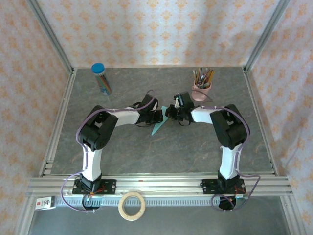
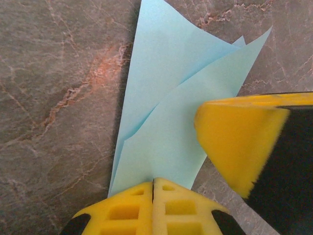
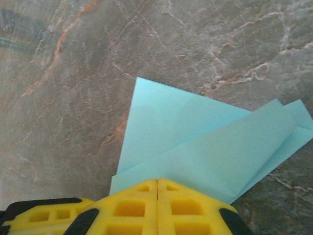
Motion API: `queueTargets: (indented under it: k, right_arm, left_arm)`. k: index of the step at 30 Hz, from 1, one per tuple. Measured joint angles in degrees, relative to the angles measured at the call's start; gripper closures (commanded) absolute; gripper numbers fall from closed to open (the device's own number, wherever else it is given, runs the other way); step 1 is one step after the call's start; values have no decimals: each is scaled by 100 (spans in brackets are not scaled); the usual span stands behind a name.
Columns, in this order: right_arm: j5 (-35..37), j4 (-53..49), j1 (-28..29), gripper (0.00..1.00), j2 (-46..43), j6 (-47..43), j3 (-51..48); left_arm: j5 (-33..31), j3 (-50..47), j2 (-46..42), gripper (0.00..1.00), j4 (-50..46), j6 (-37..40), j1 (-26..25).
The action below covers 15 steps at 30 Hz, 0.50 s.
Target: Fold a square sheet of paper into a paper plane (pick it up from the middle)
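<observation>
The light turquoise paper [image 1: 159,128] lies folded into a narrow pointed shape at the middle of the table, with loose flaps fanning apart [image 2: 171,98] [image 3: 205,142]. My left gripper [image 1: 156,116] [image 2: 153,181] is shut, and the paper's near edge dimples right at its closed tips. My right gripper [image 1: 171,113] [image 3: 157,181] is shut too, its tips over the paper's edge, which runs under them. I cannot tell whether it pinches the sheet. In the left wrist view one right finger [image 2: 239,142] hangs close over the paper's right side.
A blue-capped tube of pencils [image 1: 101,78] stands at the back left. A pink cup of pencils [image 1: 201,89] stands at the back right, close behind the right arm. A tape roll [image 1: 132,205] lies in front of the base rail. Frame posts edge the table.
</observation>
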Motion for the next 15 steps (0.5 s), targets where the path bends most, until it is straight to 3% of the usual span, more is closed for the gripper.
queueTargets:
  k: [15]
  right_arm:
    - [297,291,-267,94,144,636,15]
  left_arm:
    - [-79,-341,-74,100,446,398,-2]
